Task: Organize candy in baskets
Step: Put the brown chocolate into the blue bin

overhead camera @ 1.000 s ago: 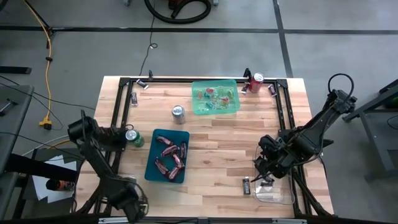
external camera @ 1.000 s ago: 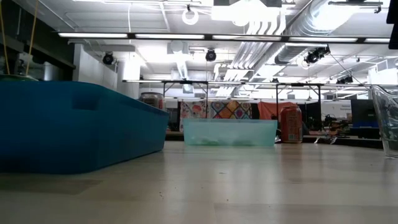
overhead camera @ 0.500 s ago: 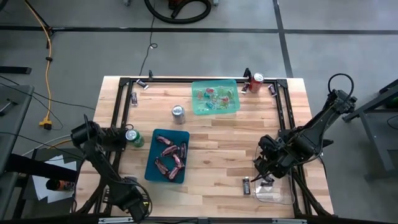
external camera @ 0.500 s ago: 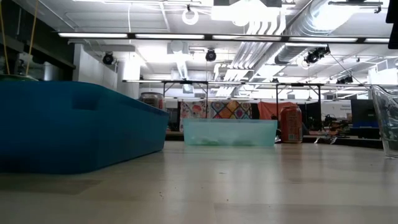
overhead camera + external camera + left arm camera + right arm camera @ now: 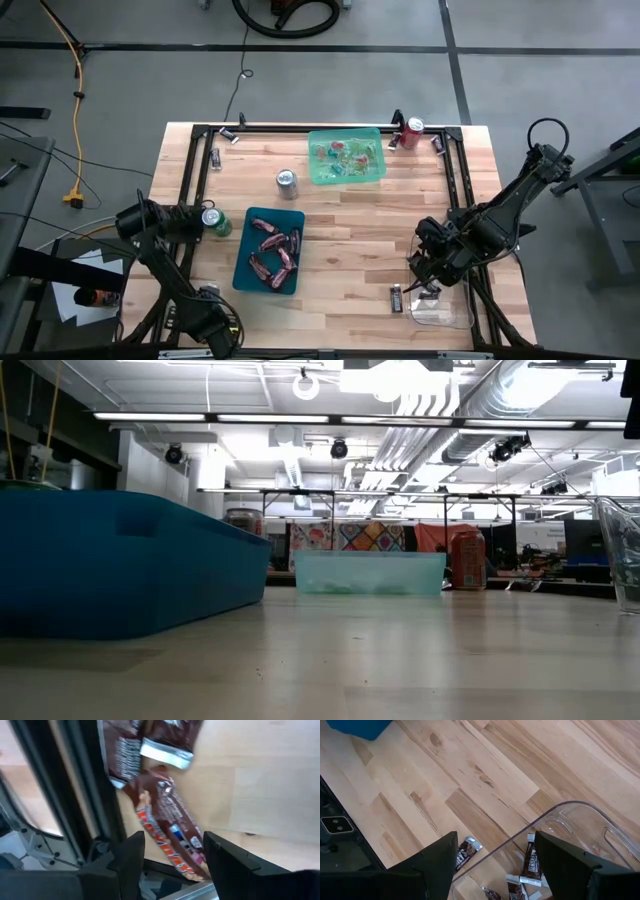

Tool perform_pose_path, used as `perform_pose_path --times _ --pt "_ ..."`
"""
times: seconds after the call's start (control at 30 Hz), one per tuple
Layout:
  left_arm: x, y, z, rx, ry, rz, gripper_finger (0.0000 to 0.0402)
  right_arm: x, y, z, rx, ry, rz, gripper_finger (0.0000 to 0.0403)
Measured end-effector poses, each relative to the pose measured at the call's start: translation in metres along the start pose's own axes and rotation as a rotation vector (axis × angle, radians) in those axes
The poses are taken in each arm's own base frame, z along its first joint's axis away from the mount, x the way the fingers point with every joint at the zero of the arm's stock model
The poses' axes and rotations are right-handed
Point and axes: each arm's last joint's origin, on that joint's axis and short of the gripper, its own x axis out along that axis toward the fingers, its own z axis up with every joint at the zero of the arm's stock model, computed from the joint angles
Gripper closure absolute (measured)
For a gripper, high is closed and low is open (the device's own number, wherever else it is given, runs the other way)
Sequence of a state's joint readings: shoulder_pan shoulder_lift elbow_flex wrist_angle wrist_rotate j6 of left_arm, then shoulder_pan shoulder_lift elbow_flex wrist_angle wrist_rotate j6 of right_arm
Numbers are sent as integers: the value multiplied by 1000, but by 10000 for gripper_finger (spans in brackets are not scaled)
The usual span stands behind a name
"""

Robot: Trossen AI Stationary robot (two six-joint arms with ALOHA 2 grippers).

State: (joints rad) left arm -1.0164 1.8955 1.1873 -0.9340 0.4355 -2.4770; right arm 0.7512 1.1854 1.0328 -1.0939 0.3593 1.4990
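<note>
Fingers spread, the right gripper hovers above the clear basket; left gripper, seemingly open, overhangs brown candy.

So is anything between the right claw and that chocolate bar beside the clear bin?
Nothing visible. The open right gripper hangs close to the chocolate bar, lying on the table just outside the clear bin.

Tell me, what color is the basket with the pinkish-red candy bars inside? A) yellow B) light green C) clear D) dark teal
D: in the high view the pinkish-red bars lie in the dark teal basket, while the light green basket holds small green and red pieces and the clear basket holds dark brown bars.
</note>
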Motion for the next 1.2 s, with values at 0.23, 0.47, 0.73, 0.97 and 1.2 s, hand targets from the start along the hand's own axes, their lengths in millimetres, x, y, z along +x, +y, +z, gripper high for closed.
perform_pose_path --times 0.23,0.47,0.73,0.97,1.2 --pt "15 -12 -4 10 18 -9 238 0 0 0 4 0 2 143" --pt "8 -6 -3 48 -22 -58 349 0 1 0 5 -1 6 143" --pt "-55 25 3 238 -63 -374 393 0 2 0 10 -2 17 143" --pt "-151 79 42 396 -333 -1036 398 0 2 0 10 -2 20 143" --pt "-189 72 104 622 -684 -927 398 0 2 0 12 -3 21 143"
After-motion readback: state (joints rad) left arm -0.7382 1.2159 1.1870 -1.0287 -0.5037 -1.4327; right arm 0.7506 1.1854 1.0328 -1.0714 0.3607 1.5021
